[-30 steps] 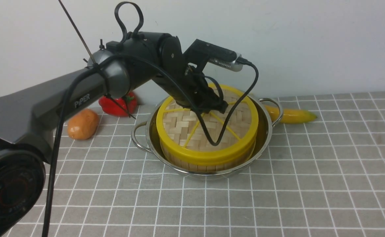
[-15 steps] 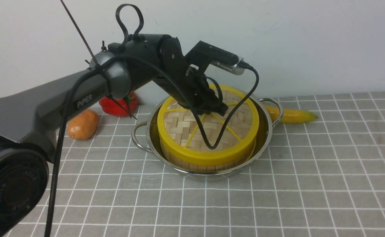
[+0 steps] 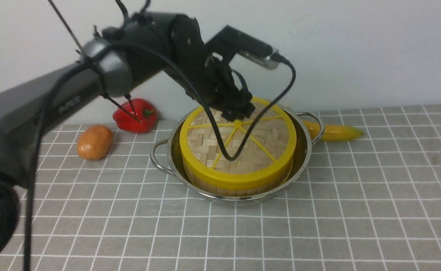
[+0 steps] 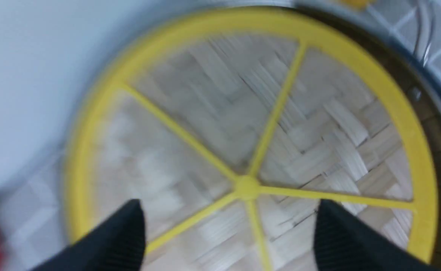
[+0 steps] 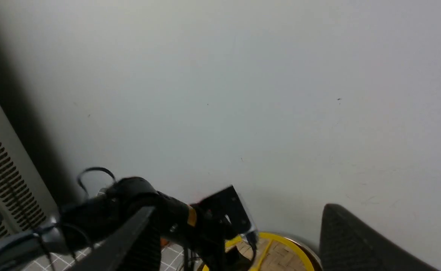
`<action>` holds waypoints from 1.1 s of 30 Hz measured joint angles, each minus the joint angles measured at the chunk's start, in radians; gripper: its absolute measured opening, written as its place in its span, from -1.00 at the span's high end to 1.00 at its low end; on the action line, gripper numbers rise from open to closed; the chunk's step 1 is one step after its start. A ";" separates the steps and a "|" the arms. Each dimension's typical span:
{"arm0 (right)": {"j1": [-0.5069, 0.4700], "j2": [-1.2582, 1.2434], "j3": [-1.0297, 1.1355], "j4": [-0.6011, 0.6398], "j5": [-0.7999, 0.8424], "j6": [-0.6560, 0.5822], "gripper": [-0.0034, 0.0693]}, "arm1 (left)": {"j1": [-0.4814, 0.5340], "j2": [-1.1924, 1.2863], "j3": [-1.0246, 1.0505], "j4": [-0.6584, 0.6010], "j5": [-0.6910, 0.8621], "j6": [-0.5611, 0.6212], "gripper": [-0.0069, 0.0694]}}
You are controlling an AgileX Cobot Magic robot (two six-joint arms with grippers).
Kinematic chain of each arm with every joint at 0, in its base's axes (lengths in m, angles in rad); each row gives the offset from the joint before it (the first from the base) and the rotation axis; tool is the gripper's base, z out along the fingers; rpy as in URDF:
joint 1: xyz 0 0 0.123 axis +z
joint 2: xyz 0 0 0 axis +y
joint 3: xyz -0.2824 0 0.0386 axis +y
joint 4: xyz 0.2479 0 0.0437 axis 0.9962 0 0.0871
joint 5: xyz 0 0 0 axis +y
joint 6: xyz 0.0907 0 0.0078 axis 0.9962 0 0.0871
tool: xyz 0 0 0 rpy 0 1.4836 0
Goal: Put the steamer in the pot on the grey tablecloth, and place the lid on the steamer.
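The left claw hovers spread wide and empty just above the lid, which caps the steamer inside the pot on the grey tablecloth. The right claw gapes wide, facing the wall.

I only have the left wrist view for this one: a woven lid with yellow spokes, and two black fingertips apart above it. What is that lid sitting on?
Observer: In the front view the lid lies flat on the steamer, with the rims lined up on the near side.
Operator: And the steamer itself?
Observer: It stands inside the pot, which is on the grey tablecloth.
Operator: Where is the other arm?
Observer: The right gripper is open and empty. It is aimed at the wall, with the pot low in its own view.
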 joint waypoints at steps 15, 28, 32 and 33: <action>0.000 -0.085 0.213 -0.091 -0.009 -0.096 -0.47 | 0.000 -0.646 0.029 0.191 0.326 -0.094 0.68; 0.000 -0.617 1.173 -0.275 -0.256 -0.021 0.44 | 0.000 -1.307 0.780 0.194 0.221 -0.208 0.88; 0.000 -0.746 1.344 -0.284 -0.338 0.013 0.59 | 0.000 -1.471 1.022 0.194 0.126 -0.245 0.88; 0.000 -0.773 1.371 -0.286 -0.355 0.017 0.63 | 0.000 -1.497 1.065 0.194 0.111 -0.253 0.87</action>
